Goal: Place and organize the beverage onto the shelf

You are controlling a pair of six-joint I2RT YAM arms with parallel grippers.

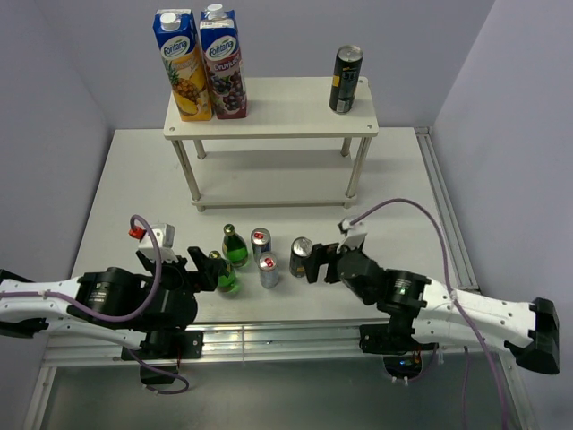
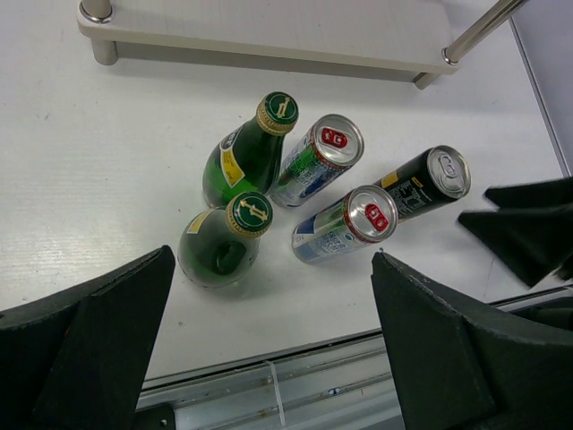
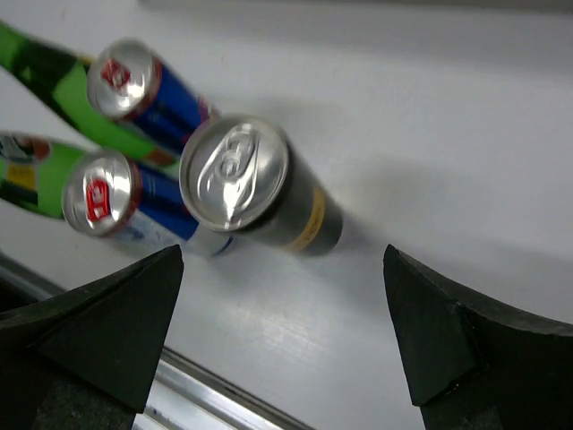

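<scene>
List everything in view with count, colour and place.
cartons: 2, blue-topped, shelf top, left end
shelf: 1, white, two tiers, far side of table
black cans: 2, black-yellow, one on shelf top right, one on table
silver cans: 2, silver-blue, on table, between bottles and black can
bottles: 2, green, gold caps, on table, leftmost of the group
table: 1, white
left pincer: 1, black, open, near bottles
right pincer: 1, black, open, near table's black can

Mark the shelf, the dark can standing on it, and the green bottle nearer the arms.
Shelf point(image 1: 286, 107), top view, bare part of the upper board.
Dark can point(image 1: 345, 85), top view, middle of its body.
Nearer green bottle point(image 2: 248, 215), left wrist view, gold cap.
</scene>
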